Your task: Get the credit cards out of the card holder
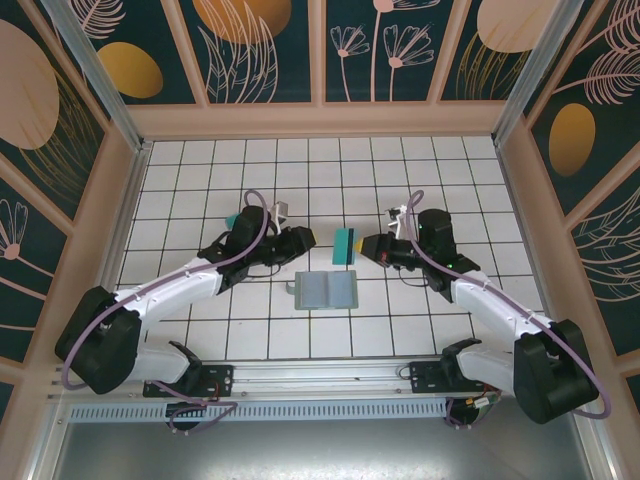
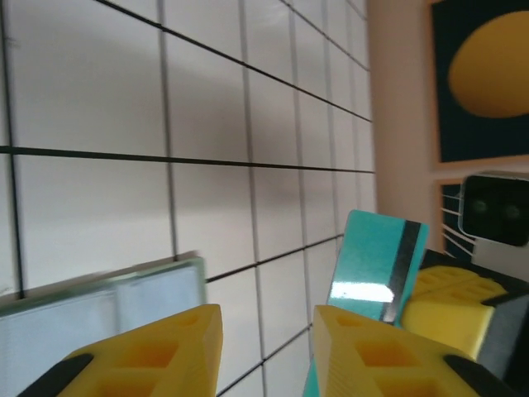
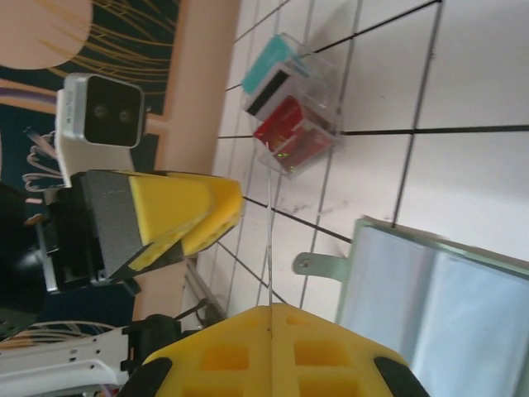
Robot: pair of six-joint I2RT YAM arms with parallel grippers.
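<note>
- From above: my right jaws are clamped on the teal card [image 1: 345, 245], which is held roughly flat just past their tips. My left jaws face it from the other side, near but apart. The card holder [image 1: 327, 290] lies open on the bench [image 1: 200, 180], just on my base side of the gap.
- Left wrist: my left jaws stand partly open and empty. The card sits just off their right finger, not between them. I judge I should shift until it is centred, then close.
- Right wrist: right jaws shut, card edge-on. Best release only once the left grip is sure. A clear box [image 3: 324, 73] lies beyond.
</note>
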